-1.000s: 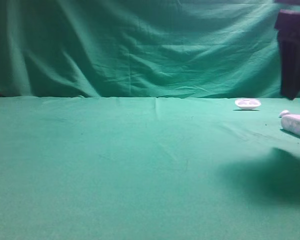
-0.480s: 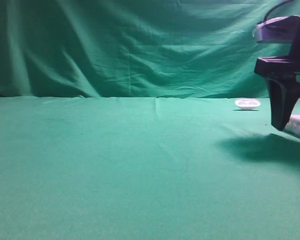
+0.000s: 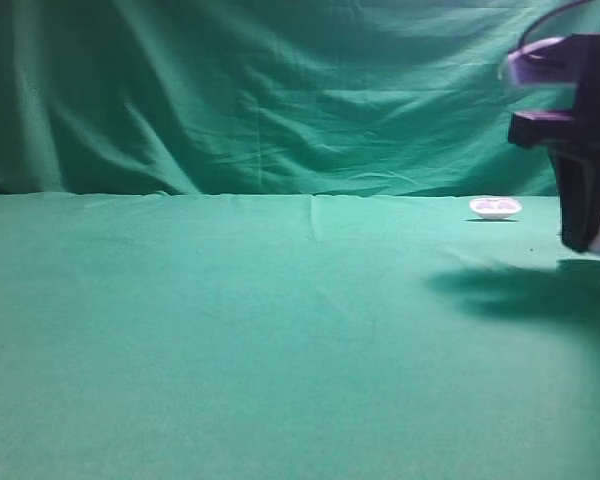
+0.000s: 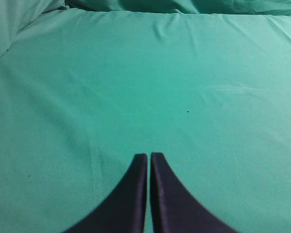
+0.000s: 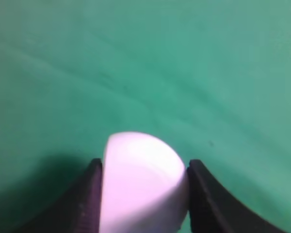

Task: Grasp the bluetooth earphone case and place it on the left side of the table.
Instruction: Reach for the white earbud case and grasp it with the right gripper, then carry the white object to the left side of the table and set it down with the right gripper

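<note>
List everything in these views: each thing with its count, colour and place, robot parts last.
bluetooth earphone case: one, white, far right of the table, between the right gripper's fingers; only a sliver shows in the high view.
shallow dish: one, white, back right of the table, apart from the case.
table: one, draped in wrinkled green cloth, filling the lower part of the high view.
backdrop: one, green cloth, hanging behind the table.
left gripper: one, dark, fingers pressed together, over bare cloth.
right gripper: one, dark, at the right edge of the high view, a finger against each side of the case.
</note>
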Controlling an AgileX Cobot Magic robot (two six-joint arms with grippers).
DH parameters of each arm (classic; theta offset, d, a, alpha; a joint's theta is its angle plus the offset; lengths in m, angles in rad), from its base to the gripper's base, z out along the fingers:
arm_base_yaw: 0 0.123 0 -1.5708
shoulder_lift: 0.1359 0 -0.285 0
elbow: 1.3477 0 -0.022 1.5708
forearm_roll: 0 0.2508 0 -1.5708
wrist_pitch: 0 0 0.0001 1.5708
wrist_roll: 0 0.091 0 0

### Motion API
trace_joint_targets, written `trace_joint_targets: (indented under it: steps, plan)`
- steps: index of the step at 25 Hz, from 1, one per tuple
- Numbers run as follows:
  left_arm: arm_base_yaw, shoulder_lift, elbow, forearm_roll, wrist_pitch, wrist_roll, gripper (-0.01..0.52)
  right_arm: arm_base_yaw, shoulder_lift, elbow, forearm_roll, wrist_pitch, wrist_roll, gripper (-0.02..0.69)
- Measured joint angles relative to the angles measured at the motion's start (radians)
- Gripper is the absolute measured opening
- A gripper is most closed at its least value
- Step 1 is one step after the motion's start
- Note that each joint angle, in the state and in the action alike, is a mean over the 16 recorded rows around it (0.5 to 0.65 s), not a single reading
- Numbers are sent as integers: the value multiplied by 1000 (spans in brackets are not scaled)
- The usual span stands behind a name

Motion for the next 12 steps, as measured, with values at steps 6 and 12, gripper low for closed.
trace_joint_targets:
  steps: [6,12]
  plan:
    - [0,0,0,0,0,0,0,189,134,-262,35,3,-30,321]
    - [0,0,0,0,0,0,0,319,320,-479,45,-16,-36,321]
